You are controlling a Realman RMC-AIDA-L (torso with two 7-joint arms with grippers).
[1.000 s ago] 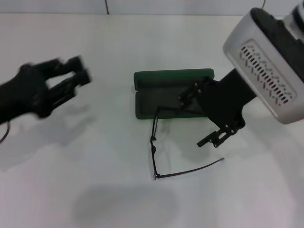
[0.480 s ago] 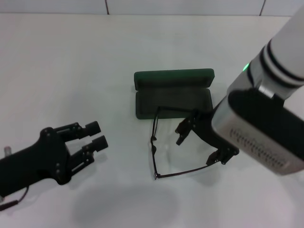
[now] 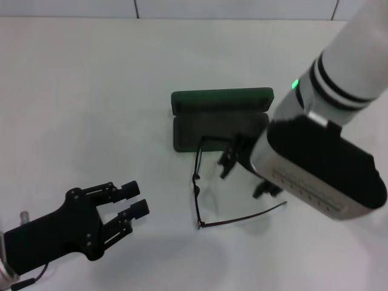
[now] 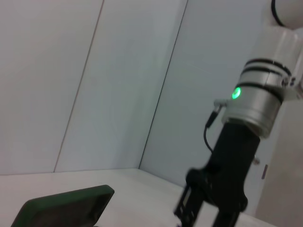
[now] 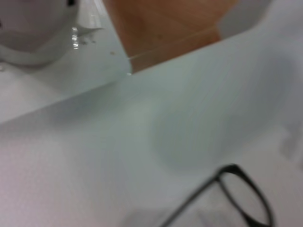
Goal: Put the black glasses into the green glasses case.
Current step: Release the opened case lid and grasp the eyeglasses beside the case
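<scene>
Lowered over the black glasses [image 3: 197,185] beside the green glasses case [image 3: 221,119], right gripper [image 3: 241,170] fingers part open; left gripper [image 3: 130,209] released.

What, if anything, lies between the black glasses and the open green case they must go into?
Nothing visible. The black glasses lie on the table just in front of the green glasses case, one temple tip reaching its open tray; the right tool hovers beside them.

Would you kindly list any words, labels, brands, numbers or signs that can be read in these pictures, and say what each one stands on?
No text can be read in any view.
Dark green hinged glasses case: open on the white table; no lettering can be made out on its lid.
Thin black wire-frame glasses: no marking visible.
Right gripper and its arm: only a lit green indicator light, not a text.
Left gripper: plain black, no label.
</scene>
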